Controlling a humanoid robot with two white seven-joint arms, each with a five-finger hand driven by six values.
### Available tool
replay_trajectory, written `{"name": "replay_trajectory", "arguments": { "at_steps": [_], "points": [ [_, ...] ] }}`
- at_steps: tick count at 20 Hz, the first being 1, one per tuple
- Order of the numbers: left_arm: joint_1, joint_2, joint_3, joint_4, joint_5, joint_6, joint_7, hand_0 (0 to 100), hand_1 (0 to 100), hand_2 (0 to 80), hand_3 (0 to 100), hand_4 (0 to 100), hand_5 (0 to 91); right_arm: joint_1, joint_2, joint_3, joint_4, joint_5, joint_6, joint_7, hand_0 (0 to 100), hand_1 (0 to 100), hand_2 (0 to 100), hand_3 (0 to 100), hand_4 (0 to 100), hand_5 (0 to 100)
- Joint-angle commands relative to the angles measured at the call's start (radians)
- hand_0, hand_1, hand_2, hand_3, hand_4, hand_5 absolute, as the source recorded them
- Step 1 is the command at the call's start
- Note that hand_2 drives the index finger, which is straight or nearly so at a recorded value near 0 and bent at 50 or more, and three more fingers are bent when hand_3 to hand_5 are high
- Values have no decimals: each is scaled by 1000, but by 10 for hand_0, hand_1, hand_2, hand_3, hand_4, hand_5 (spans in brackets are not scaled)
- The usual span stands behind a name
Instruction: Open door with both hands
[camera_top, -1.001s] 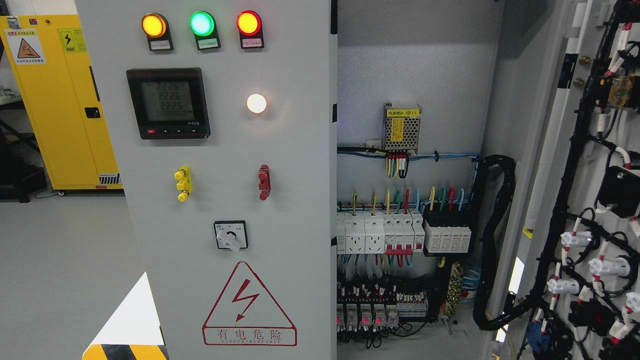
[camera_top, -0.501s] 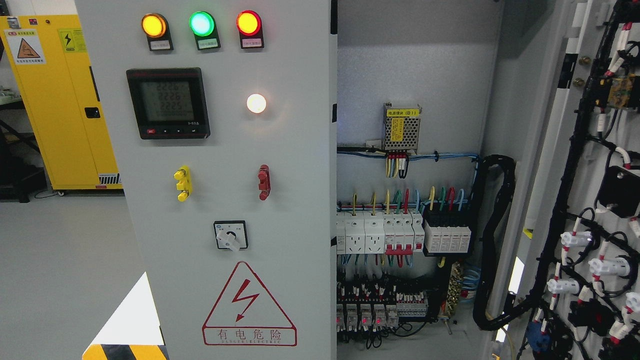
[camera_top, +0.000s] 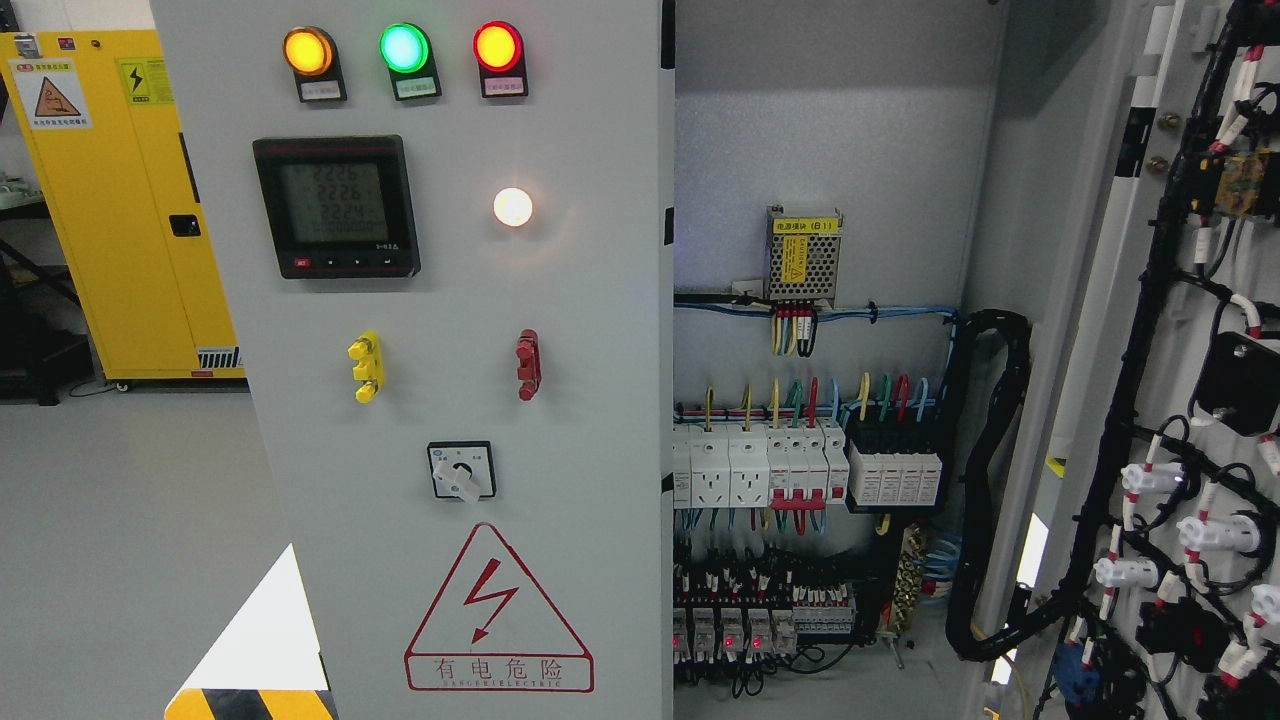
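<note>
A grey electrical cabinet fills the head view. Its left door (camera_top: 600, 300) is closed and carries three lit lamps (camera_top: 403, 48), a black meter (camera_top: 335, 205), a white lamp (camera_top: 513, 207), a yellow handle (camera_top: 366, 367), a red handle (camera_top: 528, 364) and a rotary switch (camera_top: 461, 471). The right door (camera_top: 1190, 400) is swung wide open at the right edge, its inner side wired with black cable. Between them the cabinet interior (camera_top: 810, 480) shows breakers and coloured wires. Neither of my hands or arms appears.
A yellow safety cabinet (camera_top: 120, 200) stands on the grey floor at the far left. A red lightning warning triangle (camera_top: 497, 610) marks the lower left door. A black cable bundle (camera_top: 985, 480) loops inside by the right door's hinge.
</note>
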Motion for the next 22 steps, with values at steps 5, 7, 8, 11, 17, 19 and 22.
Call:
{"name": "replay_trajectory", "arguments": {
  "at_steps": [5,7,8,11,17,19,22],
  "points": [
    [-1,3,10,61,-70,-5,7,286,227,0,0,0,0,226,-61,208,-1055,-4,-42,-2,215,110,0,0,0,0],
    [-1,3,13,61,-89,-6,26,290,224,0,0,0,0,262,-62,223,-1232,-4,-41,0,215,111,0,0,0,0],
    [-1,0,11,61,-89,-6,32,293,224,0,0,0,0,270,-61,235,-1296,-4,-36,0,215,111,0,0,0,0],
    [-2,0,11,58,-90,-9,35,297,222,0,0,0,0,283,-56,246,-1419,-33,-38,0,215,111,0,0,0,0],
    [-6,7,10,55,-95,-12,60,301,226,0,0,0,0,403,-80,332,-1712,-194,-44,0,215,110,0,0,0,0],
    [-7,9,11,55,-95,-12,60,302,228,0,0,0,0,418,-91,358,-1774,-195,-45,0,215,110,0,0,0,0],
    [-9,10,11,57,-95,-12,60,304,229,0,0,0,0,406,-84,379,-1817,-195,-51,0,215,110,0,0,0,0]
  ]
}}
